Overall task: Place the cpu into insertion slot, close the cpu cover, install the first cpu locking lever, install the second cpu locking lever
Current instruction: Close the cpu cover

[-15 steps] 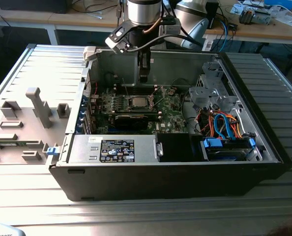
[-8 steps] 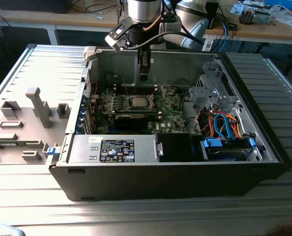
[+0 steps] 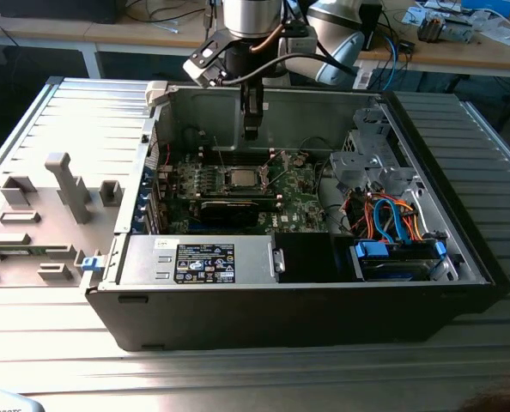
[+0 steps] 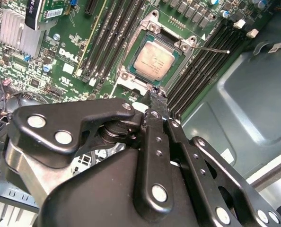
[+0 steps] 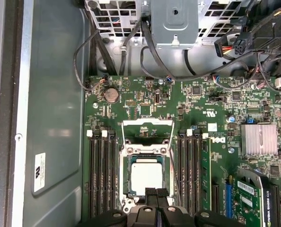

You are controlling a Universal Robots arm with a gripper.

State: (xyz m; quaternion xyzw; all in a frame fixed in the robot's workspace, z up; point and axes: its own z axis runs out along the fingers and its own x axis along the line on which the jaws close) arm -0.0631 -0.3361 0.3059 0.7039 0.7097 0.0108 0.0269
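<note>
My claw (image 5: 157, 193) is pinched closed on nothing. Its tips hide the near edge of the cpu (image 5: 146, 175), seated in the insertion slot (image 5: 123, 175). The cpu cover (image 5: 147, 121) stands open inside the computer case (image 3: 281, 318).

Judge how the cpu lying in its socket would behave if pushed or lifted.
The cpu looks like a thin, flat, metal-topped square, so it is probably stiff and light. It sits within the rim of the insertion slot, so a sideways push likely would not slide it. Its smooth top and low edges probably give little to grip.
</note>
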